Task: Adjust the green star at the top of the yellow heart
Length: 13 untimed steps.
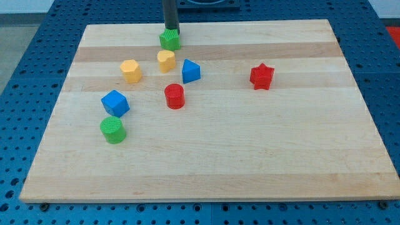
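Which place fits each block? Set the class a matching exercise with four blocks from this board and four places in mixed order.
Blocks:
1. green star
2. red star
3. green cylinder
4. red cylinder

Places:
A. furthest to the view's right
B. nearest the view's bottom
C. at my tip, above the yellow heart
D. below the blue triangle

Pairs: 1-C, 2-A, 3-B, 4-D
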Available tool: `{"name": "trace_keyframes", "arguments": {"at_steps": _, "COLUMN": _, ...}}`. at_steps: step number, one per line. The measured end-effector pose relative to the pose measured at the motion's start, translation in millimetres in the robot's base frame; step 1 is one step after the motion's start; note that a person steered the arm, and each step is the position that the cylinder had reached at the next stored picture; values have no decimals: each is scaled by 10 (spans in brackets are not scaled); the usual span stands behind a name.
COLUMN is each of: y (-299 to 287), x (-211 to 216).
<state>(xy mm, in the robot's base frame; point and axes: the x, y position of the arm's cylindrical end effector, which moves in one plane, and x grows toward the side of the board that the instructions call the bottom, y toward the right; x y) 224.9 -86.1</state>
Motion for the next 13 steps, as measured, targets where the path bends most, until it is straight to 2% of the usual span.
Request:
{"name": "trace_keyframes", "arguments": {"at_steps": 2, "y": -149, "x": -114}}
{"name": "trace_keyframes", "arguments": {"at_steps": 3, "y": -135, "x": -316}}
{"name": "trace_keyframes", "arguments": {"at_steps": 5, "y": 61, "x": -332}}
{"name": "trace_keyframes", "arguments": {"at_steps": 7, "y": 320, "x": -60}}
{"name": "trace_keyframes", "arguments": {"at_steps": 11, "y": 181, "x": 113}}
{"name": "trace_keyframes", "arguments": {"at_steps": 13, "y": 181, "x": 432}}
